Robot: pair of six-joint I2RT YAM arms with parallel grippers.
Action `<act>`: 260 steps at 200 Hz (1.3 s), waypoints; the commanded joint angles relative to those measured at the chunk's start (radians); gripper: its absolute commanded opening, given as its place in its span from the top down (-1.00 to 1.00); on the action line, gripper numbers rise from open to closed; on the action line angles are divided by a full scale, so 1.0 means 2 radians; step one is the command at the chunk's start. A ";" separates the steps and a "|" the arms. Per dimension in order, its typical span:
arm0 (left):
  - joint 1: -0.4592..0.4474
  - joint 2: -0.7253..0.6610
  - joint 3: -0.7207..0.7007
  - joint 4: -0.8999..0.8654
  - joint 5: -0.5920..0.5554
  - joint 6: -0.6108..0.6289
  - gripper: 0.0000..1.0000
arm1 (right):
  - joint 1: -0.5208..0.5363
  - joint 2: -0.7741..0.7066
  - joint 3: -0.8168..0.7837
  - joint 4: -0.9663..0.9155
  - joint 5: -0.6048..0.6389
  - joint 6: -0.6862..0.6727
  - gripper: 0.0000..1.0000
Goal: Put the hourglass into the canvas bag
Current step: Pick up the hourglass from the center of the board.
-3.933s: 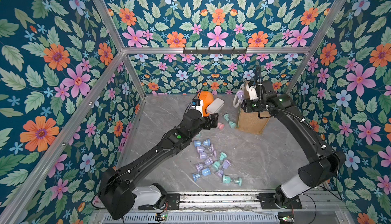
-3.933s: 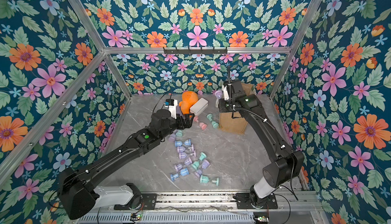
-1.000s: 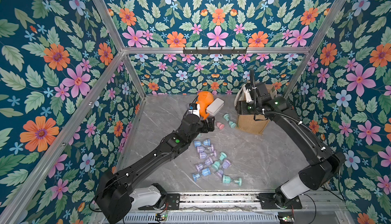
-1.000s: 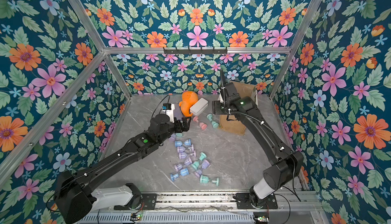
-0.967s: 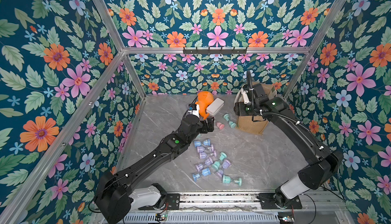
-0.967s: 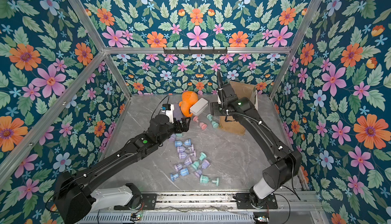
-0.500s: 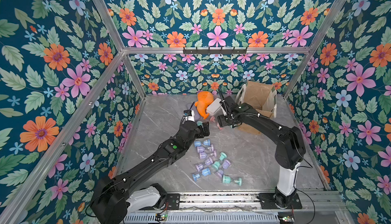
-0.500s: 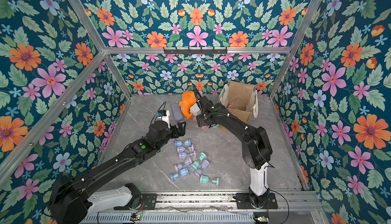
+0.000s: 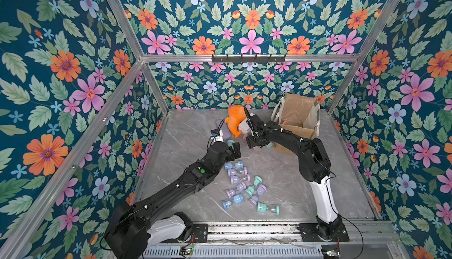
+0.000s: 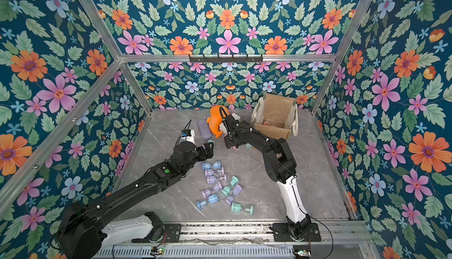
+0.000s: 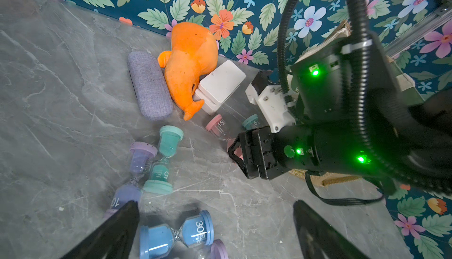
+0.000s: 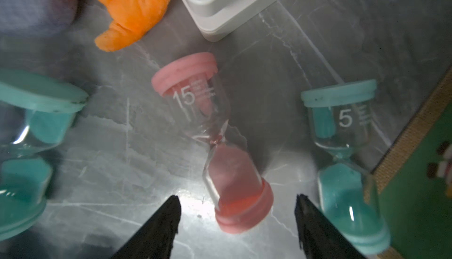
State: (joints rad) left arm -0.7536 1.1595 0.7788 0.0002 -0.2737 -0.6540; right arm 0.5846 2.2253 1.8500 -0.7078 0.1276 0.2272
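A pink hourglass [image 12: 215, 142] marked 15 lies on the grey table, with one end between the fingertips of my right gripper [image 12: 237, 197]. That gripper is open and low over the hourglass, and I see no contact. In both top views the right gripper [image 9: 254, 144] [image 10: 231, 145] is just left of the canvas bag [image 9: 297, 115] [image 10: 275, 113], which stands open. A teal hourglass [image 12: 342, 147] marked 5 lies against the bag. My left gripper [image 11: 217, 211] [image 9: 233, 150] is open above a blue hourglass [image 11: 176, 233].
Several more hourglasses [image 9: 242, 186] [image 10: 220, 186] lie scattered mid-table. An orange plush [image 9: 234, 120], a white box [image 11: 220, 84] and a grey fabric case [image 11: 149, 86] sit at the back, left of the bag. Flowered walls enclose the table on three sides.
My right arm has swung from above the bag to the left and down over the pink hourglass. My left arm has drawn back a little toward the near side.
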 commanded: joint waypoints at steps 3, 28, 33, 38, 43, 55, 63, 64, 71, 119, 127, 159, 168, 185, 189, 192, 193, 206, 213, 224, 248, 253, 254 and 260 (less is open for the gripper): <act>0.001 0.001 0.000 0.009 -0.009 -0.003 -1.00 | -0.004 0.017 0.016 -0.005 0.001 -0.011 -0.52; 0.001 0.003 0.001 0.009 -0.007 -0.002 -1.00 | -0.003 0.030 0.022 -0.009 -0.018 -0.021 -0.48; 0.000 0.002 0.001 0.009 -0.008 -0.002 -1.00 | -0.003 0.029 0.020 -0.008 -0.022 -0.021 -0.47; 0.001 0.003 0.001 0.009 -0.008 -0.002 -1.00 | -0.003 0.029 0.017 -0.007 -0.024 -0.022 -0.47; 0.001 0.003 0.001 0.009 -0.007 -0.002 -1.00 | -0.003 0.028 0.014 -0.005 -0.027 -0.022 -0.46; 0.001 0.003 0.000 0.009 -0.007 -0.002 -1.00 | -0.003 0.026 0.007 -0.002 -0.035 -0.022 -0.44; 0.001 0.004 0.000 0.010 -0.007 -0.001 -1.00 | -0.002 0.024 0.001 0.000 -0.042 -0.025 -0.43; 0.001 0.004 0.000 0.010 -0.007 -0.002 -1.00 | -0.002 0.024 0.001 0.001 -0.043 -0.025 -0.43; 0.000 0.005 0.001 0.011 -0.006 -0.001 -1.00 | -0.002 0.023 -0.004 0.002 -0.046 -0.027 -0.42; 0.001 0.007 0.003 0.012 -0.002 -0.002 -1.00 | 0.001 0.022 -0.016 0.006 -0.049 -0.031 -0.32; 0.000 0.007 0.002 0.012 -0.001 -0.003 -1.00 | 0.001 0.024 -0.015 0.008 -0.048 -0.031 -0.31; 0.001 0.005 0.003 0.010 -0.001 -0.003 -1.00 | 0.001 0.037 0.000 0.002 -0.040 -0.033 -0.28; 0.001 0.004 0.002 0.010 0.000 -0.003 -1.00 | 0.001 0.039 0.002 0.002 -0.041 -0.035 -0.25; 0.001 0.003 0.002 0.009 -0.002 -0.002 -1.00 | 0.001 0.040 0.002 0.003 -0.041 -0.036 -0.24; 0.001 0.003 0.002 0.009 -0.003 -0.001 -1.00 | 0.001 0.041 0.002 0.003 -0.041 -0.037 -0.23; 0.001 0.003 0.002 0.009 -0.003 -0.002 -1.00 | 0.001 0.041 0.002 0.003 -0.041 -0.037 -0.21; 0.001 0.003 0.002 0.009 -0.003 -0.001 -1.00 | 0.001 0.041 0.002 0.003 -0.041 -0.037 -0.20; 0.001 0.003 0.002 0.010 -0.003 -0.002 -1.00 | 0.001 0.041 0.002 -0.002 -0.041 -0.038 -0.19; 0.001 0.004 0.003 0.009 -0.002 -0.002 -1.00 | 0.001 0.038 -0.002 -0.001 -0.041 -0.039 -0.17; 0.001 0.004 0.002 0.010 -0.003 -0.001 -1.00 | 0.001 0.034 -0.009 0.003 -0.041 -0.040 -0.13; 0.001 0.006 0.004 0.011 -0.003 -0.001 -1.00 | 0.001 0.030 -0.014 0.006 -0.038 -0.041 -0.04; 0.001 0.006 0.004 0.011 -0.001 -0.001 -0.99 | 0.001 0.029 -0.014 0.007 -0.038 -0.041 -0.03; 0.001 0.006 0.004 0.011 -0.001 -0.001 -0.99 | 0.001 0.029 -0.014 0.007 -0.038 -0.041 -0.03; 0.001 0.006 0.004 0.011 -0.001 -0.001 -1.00 | 0.001 0.029 -0.012 0.006 -0.039 -0.041 -0.03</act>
State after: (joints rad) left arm -0.7536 1.1713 0.7811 0.0067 -0.2733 -0.6556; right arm 0.5854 2.2894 1.8278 -0.6758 0.0551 0.1532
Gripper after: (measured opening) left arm 0.998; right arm 0.513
